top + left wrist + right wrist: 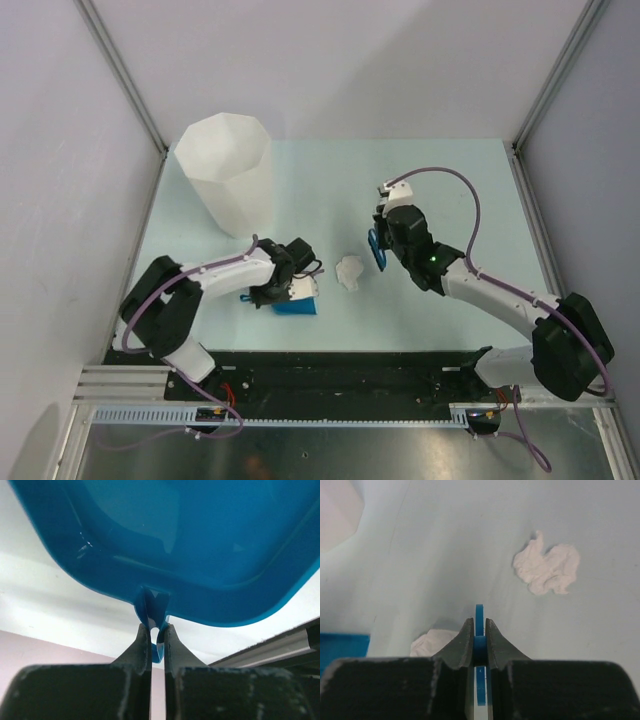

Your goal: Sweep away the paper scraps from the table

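Note:
My left gripper (pixel 283 283) is shut on the handle tab of a blue dustpan (pixel 297 304) that rests on the mint-green table (pixel 450 190). In the left wrist view the gripper (pixel 157 626) pinches the tab, and the pan (pixel 190 545) fills the top. My right gripper (pixel 381 243) is shut on a thin blue sweeping tool (pixel 374 250), held edge-on just right of a white paper scrap (pixel 350 272). The right wrist view shows the gripper (pixel 479 622), the tool (pixel 479 614), one scrap ahead to the right (pixel 547 569) and another (pixel 431 642) partly hidden behind the left finger.
A tall white faceted bin (pixel 226 172) stands at the back left of the table, and its edge shows in the right wrist view (pixel 337 510). Grey walls border the table on three sides. A black front rail (pixel 340 375) runs along the near edge.

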You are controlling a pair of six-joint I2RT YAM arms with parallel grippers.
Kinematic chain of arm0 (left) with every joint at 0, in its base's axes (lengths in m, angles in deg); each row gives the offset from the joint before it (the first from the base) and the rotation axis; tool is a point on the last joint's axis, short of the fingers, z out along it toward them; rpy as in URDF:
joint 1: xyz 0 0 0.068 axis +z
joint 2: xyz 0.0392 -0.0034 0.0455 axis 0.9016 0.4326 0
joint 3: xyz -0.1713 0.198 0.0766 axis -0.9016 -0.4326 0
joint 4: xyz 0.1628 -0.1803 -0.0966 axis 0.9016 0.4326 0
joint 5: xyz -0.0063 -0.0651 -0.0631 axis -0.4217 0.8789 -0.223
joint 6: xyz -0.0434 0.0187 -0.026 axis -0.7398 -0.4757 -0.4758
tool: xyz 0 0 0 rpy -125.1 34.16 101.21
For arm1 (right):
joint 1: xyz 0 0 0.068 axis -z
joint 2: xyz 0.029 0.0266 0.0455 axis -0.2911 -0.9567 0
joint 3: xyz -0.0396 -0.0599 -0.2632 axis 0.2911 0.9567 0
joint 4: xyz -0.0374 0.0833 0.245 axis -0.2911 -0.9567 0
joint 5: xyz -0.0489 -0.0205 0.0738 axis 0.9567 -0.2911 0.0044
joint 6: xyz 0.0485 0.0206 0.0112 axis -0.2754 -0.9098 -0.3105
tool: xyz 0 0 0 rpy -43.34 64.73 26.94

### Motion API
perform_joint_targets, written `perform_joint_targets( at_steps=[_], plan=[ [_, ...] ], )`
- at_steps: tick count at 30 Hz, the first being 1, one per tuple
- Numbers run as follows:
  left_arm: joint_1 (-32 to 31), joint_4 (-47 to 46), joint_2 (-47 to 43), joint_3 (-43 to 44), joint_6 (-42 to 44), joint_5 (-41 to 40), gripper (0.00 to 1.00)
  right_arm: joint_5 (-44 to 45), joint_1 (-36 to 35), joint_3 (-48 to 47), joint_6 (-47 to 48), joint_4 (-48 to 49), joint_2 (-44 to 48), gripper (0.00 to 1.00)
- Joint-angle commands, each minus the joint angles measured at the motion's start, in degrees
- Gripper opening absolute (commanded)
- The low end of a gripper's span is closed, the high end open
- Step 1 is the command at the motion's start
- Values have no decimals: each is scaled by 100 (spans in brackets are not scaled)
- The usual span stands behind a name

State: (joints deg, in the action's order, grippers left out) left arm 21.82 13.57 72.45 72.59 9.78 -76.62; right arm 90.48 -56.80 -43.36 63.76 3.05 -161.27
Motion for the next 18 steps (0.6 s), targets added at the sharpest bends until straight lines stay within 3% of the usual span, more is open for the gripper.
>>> perform_joint_targets(
  at_steps=[1,5,9,13,14,18],
  plan=[
    [53,-343,349,130,-189,168,0,1042,6,-325,-286,-267,196,0],
    [44,-361,595,323,-233,169,0,1587,-20,-325,-664,-741,-32,0],
    [44,-361,692,438,-233,186,0,1282,-29,-325,-1077,-900,-401,0],
    [36,-370,736,464,-189,177,0,19,32,-325,-1666,-629,-700,0],
    [36,-370,754,464,-189,177,0,-646,68,-325,-1884,-384,-848,0],
    [36,-396,859,508,-163,160,0,-1801,112,-334,-2535,513,-1069,0]
  ],
)
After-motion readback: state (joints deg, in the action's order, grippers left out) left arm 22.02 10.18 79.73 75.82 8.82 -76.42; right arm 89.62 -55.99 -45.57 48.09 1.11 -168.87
